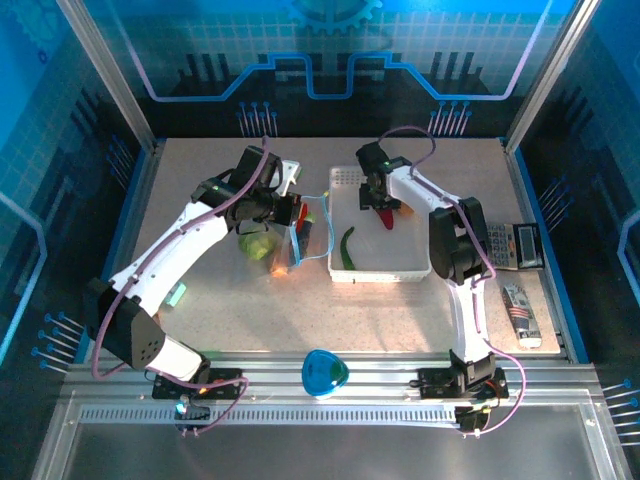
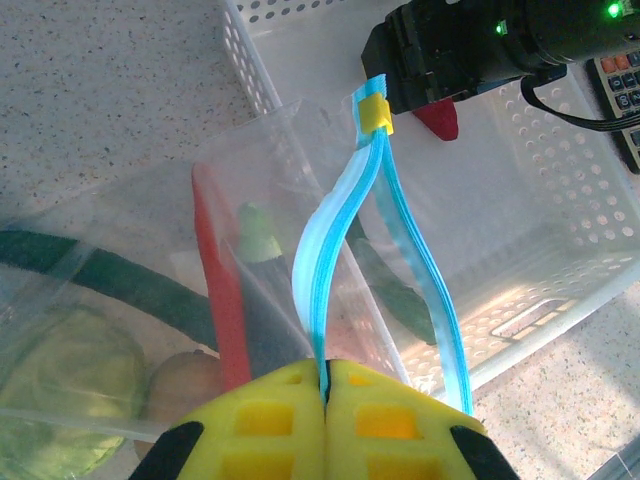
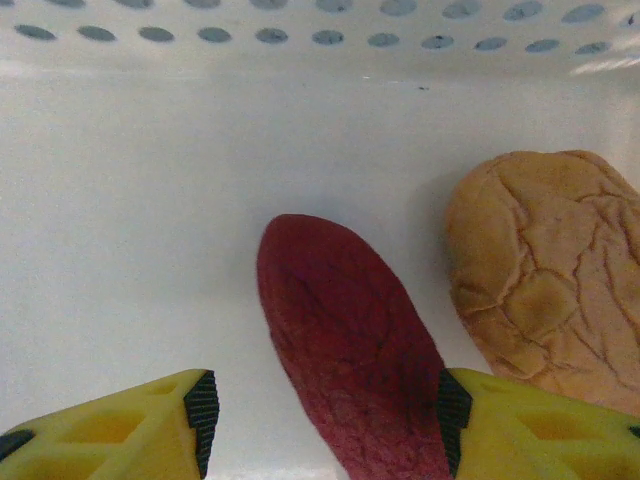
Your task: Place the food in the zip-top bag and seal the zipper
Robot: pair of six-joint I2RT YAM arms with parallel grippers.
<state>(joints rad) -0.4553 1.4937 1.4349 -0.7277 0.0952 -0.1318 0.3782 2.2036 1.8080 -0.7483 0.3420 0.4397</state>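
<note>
Left pincer (image 2: 325, 378) pinching the thin light-blue zipper strip (image 2: 335, 230) of the clear floppy bag (image 2: 130, 230), round light-green cabbage (image 2: 50, 390) and long red chili (image 2: 222, 300) bagged just beyond its fingertips, right pincer (image 3: 325, 415) spread astride a dark-red toy piece (image 3: 340, 330) in the white perforated basket (image 3: 150, 200)

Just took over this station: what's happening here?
The left hand is pinched shut on the zipper, holding the zip-top bag open beside the basket; cabbage and a red chili are already inside. The right hand is down in the basket, open around a dark red piece next to a tan piece. A green chili also lies there.
</note>
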